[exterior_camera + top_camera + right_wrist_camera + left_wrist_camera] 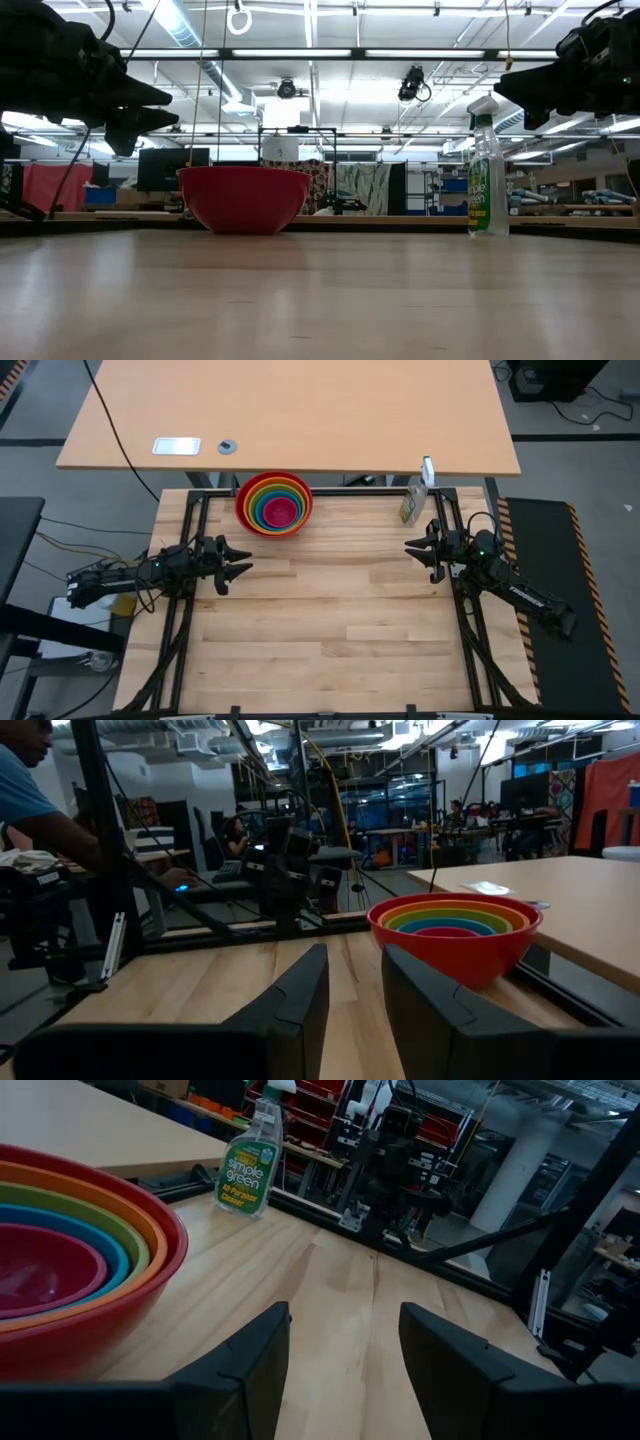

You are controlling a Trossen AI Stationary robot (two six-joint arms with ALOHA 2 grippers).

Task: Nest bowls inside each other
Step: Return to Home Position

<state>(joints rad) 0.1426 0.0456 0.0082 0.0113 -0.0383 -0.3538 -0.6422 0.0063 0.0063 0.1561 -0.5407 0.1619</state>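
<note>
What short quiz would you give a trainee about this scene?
1. True or false: the pink bowl sits innermost in the stack and the red bowl outermost.
2. What stands at the table's far right corner? A. mug B. bottle C. box
3. Fill in: the left pincer and the right pincer, one at each side of the table, are both ___ and hold nothing.
Key: 1 true; 2 B; 3 open.
</note>
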